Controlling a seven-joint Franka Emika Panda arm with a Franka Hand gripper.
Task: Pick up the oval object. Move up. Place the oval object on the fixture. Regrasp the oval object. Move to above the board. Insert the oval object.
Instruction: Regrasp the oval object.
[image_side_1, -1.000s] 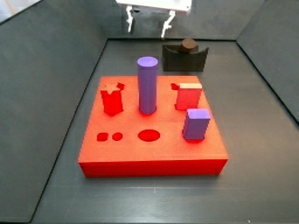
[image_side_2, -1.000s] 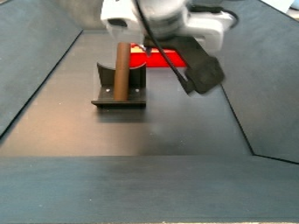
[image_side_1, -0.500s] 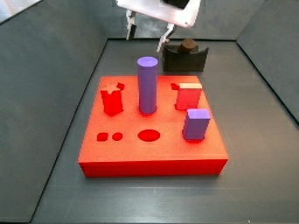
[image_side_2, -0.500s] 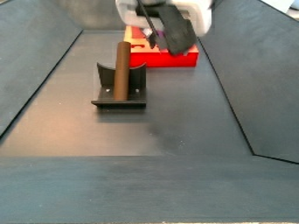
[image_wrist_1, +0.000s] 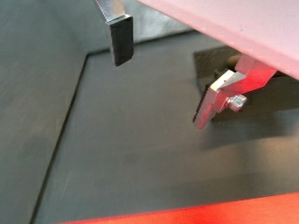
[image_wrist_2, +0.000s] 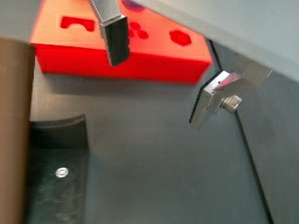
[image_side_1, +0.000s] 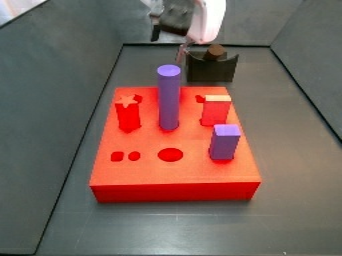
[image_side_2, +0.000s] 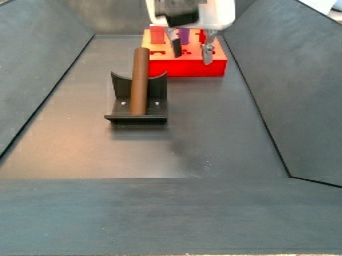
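- Pincer (image_wrist_1: 162, 77) hangs in the air with its two flat silver fingers (image_wrist_1: 121, 39) spread wide apart and only bare dark desk (image_wrist_1: 128, 166) showing between them in one wrist view, and the red board as well in the other; it has hold of no piece.
- In a side view the pincer (image_side_2: 191, 47) is high up near the red board (image_side_2: 187, 66), beyond the fixture (image_side_2: 136, 102) and to one side of it, not touching either.
- In a side view the pincer (image_side_1: 183, 30) sits at the far end of the desk, above and just beside the fixture (image_side_1: 211, 66); its body is blurred there.
- The oval object (image_side_2: 136, 76), a slim dark brown rod, stands upright in the fixture, resting against the upright back of the dark bracket, free of the fingers.
- From the opposite side only the brown top of the oval object (image_side_1: 213, 49) shows above the fixture.
- The board (image_side_1: 174, 170) lies flat mid-desk, carrying a tall purple cylinder (image_side_1: 168, 97), a short purple block (image_side_1: 225, 142), and two red pegs (image_side_1: 128, 113).
- An oval hole (image_side_1: 170, 154) in the board's near part is open.
- In a wrist view the board (image_wrist_2: 117, 44) lies beyond one finger, with cut-out holes visible in its top.
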